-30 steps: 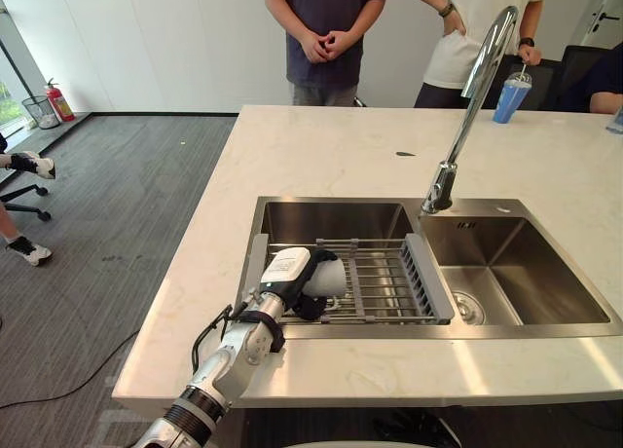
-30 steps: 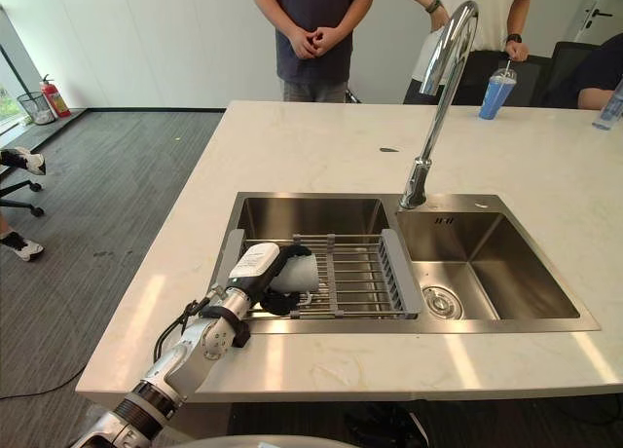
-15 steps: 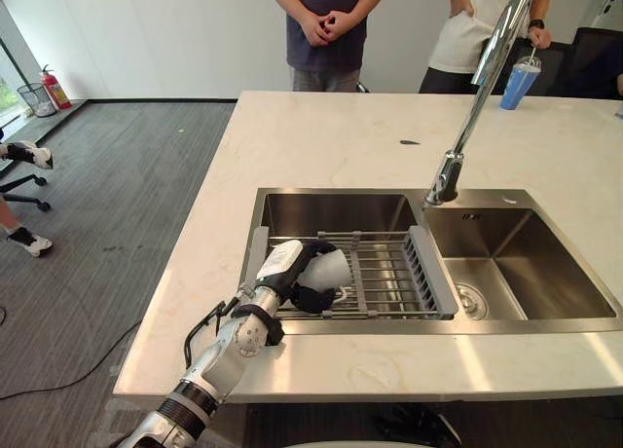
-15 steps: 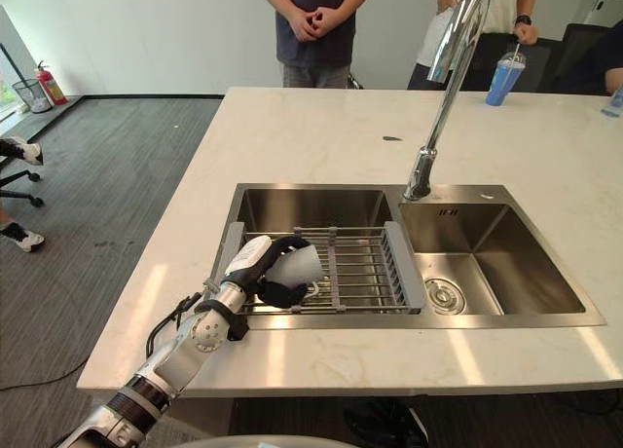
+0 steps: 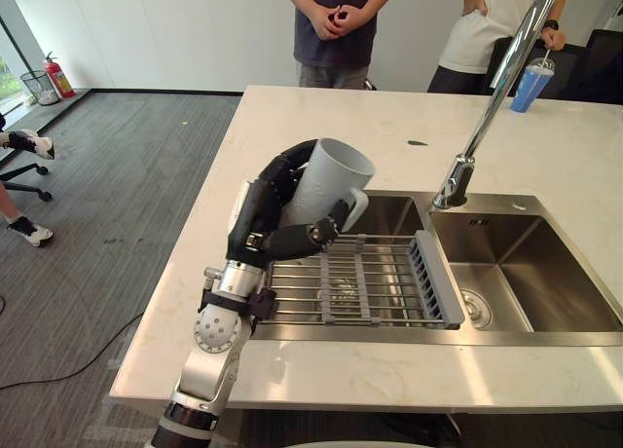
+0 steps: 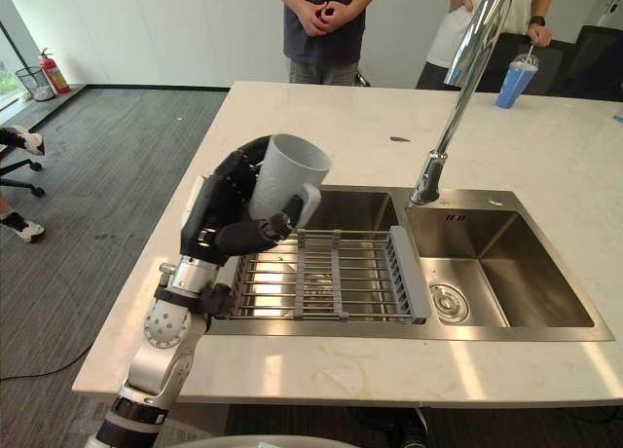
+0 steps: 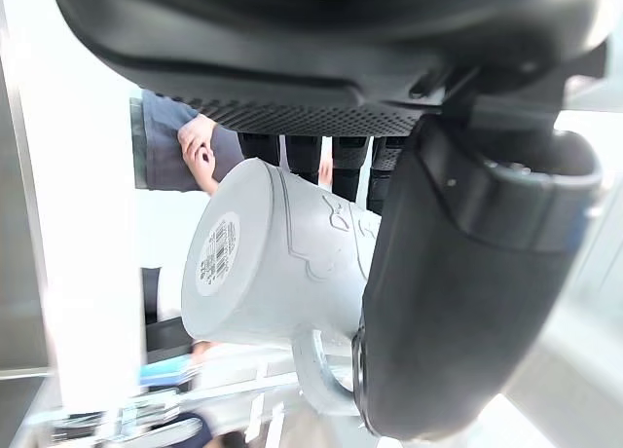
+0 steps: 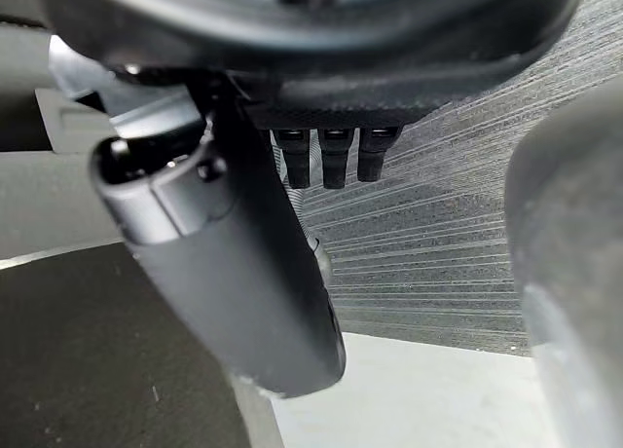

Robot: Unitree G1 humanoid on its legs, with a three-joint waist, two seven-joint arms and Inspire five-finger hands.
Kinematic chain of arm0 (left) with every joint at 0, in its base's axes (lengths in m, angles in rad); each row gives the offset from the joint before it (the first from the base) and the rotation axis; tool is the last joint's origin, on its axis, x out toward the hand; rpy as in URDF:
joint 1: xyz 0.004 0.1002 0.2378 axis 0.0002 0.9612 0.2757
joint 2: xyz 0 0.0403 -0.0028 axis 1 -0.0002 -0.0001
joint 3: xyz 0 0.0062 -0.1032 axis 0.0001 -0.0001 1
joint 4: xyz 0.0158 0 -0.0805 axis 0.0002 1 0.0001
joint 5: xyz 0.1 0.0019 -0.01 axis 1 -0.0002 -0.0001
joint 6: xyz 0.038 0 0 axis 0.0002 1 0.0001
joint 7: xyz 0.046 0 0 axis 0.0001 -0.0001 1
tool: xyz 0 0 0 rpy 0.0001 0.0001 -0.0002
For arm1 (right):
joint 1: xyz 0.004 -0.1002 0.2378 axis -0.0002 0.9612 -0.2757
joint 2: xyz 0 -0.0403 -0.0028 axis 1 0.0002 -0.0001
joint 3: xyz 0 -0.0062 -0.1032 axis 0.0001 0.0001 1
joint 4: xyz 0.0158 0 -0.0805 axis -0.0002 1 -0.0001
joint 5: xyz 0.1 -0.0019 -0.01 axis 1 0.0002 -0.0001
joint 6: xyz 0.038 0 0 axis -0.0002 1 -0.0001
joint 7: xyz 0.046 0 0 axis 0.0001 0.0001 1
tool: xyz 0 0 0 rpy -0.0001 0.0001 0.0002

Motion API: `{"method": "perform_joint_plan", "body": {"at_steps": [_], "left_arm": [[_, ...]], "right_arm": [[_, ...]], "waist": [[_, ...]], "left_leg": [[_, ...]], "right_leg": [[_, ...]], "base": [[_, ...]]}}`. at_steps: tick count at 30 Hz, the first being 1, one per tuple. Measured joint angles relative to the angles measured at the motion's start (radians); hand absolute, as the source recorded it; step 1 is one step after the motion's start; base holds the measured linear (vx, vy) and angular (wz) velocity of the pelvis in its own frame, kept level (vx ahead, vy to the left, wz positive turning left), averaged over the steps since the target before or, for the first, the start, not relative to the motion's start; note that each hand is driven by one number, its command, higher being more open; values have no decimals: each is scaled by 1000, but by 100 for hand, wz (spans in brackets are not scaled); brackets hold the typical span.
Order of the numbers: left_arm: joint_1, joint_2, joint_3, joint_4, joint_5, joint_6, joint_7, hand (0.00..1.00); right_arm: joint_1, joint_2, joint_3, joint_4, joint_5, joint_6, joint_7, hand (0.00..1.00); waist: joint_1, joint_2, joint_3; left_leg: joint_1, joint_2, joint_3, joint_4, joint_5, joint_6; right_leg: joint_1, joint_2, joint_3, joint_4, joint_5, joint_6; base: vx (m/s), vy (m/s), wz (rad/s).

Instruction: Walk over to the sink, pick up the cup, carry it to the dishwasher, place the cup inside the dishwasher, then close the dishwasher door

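Note:
A pale grey cup [image 5: 326,180] with a handle is held in the air above the left basin of the steel sink [image 5: 545,273], tilted with its mouth up and to the right. My left hand [image 5: 261,217] is shut on it, fingers round the far side and thumb across the front near the handle. In the left wrist view the cup [image 7: 263,263] shows bottom-on past the thumb [image 7: 458,302]. The right hand [image 8: 234,273] hangs over grey carpet, fingers relaxed, holding nothing.
A grey slatted drying rack [image 5: 370,287] spans the left basin under the cup. A tall curved faucet [image 5: 487,97] rises between the basins. A blue tumbler with a straw [image 5: 532,83] stands on the far counter. Two persons [image 5: 336,29] stand behind the island.
My left hand has lifted the cup off the drying rack, up above the sink's left basin. The view has shifted slightly.

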Motion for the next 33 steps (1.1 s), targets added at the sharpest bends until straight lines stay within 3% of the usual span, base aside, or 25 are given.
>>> {"method": "perform_joint_plan", "body": {"at_steps": [4,13,15,18,20,22,24,25,26,28,31,32,33], "left_arm": [[78,-32,53,-24,-130,-14,-68,30],[149,-81,107,-171,-155,-78,-167,30],[149,-83,133,-197,-152,-81,-164,30],[149,-89,145,-200,-144,-82,-132,30],[149,-103,146,-185,-135,-90,-111,30],[172,-116,150,-176,-131,-110,-89,30],[179,-130,146,-163,-127,-125,-76,30],[171,-125,138,-162,-125,-129,-78,30],[167,-119,137,-161,-125,-130,-78,30],[146,-109,138,-121,-125,-135,-77,30],[143,-98,138,-110,-124,-132,-68,30],[145,-99,138,-111,-124,-132,-65,30],[147,-99,137,-113,-124,-132,-65,30]], "right_arm": [[9,4,1,-1,0,-8,-6,90],[26,15,0,-90,-1,-34,-31,90],[11,18,1,-102,-5,-32,-34,90],[6,15,3,-136,-6,-32,-38,90],[-8,14,13,-134,-13,-27,-62,90],[-10,6,13,-130,-10,-28,-85,90],[-15,-16,19,-129,-7,-30,-96,90],[-25,-27,21,-129,-8,-34,-97,90],[-33,-28,20,-129,-8,-35,-98,90],[-62,-23,21,-123,-6,-37,-104,90],[-106,-27,42,-107,-4,-35,-109,90],[-114,-29,45,-107,-5,-32,-107,90],[-114,-29,44,-107,-5,-31,-108,90]], "waist": [[3,-1,-1],[24,-7,-11],[31,-7,-10],[46,-4,-10],[49,-3,-3],[59,-11,-7],[90,-7,-14],[108,7,-22],[108,6,-20],[108,8,-8],[107,36,19],[107,40,22],[103,28,23]], "left_leg": [[-27,11,-5,44,-10,-1],[-65,25,5,136,-61,13],[-60,29,33,128,-63,20],[-26,15,88,74,-43,44],[-24,2,106,66,-28,56],[-29,-15,105,80,-21,51],[-63,-19,107,83,-8,56],[-87,-18,107,71,8,54],[-99,-18,107,73,14,56],[-126,-9,97,109,14,57],[-168,44,73,198,4,51],[-179,47,65,196,14,53],[-177,31,67,169,13,43]], "right_leg": [[-7,5,-3,-2,-1,-1],[-28,9,-4,13,5,9],[-68,4,-86,62,10,15],[-128,-19,-173,163,13,23],[-193,-64,-193,465,-100,28],[-181,-86,-191,557,-129,26],[-182,-62,-201,454,-122,29],[-142,-42,-191,331,-120,26],[-118,-34,-188,264,-116,20],[-31,-18,-190,70,-75,-21],[-29,15,-190,63,-37,-41],[-49,17,-193,90,-40,-47],[-74,-4,-199,109,-50,-59]], "base": [[-41,-15,0],[-19,11,-6],[-62,4,-47],[-81,27,-44],[-73,11,-8],[-11,-31,-2],[-8,-30,-19],[-53,-22,-9],[-87,-53,-1],[-123,-64,5],[-241,-22,-1],[-346,3,8],[-275,17,15]]}}
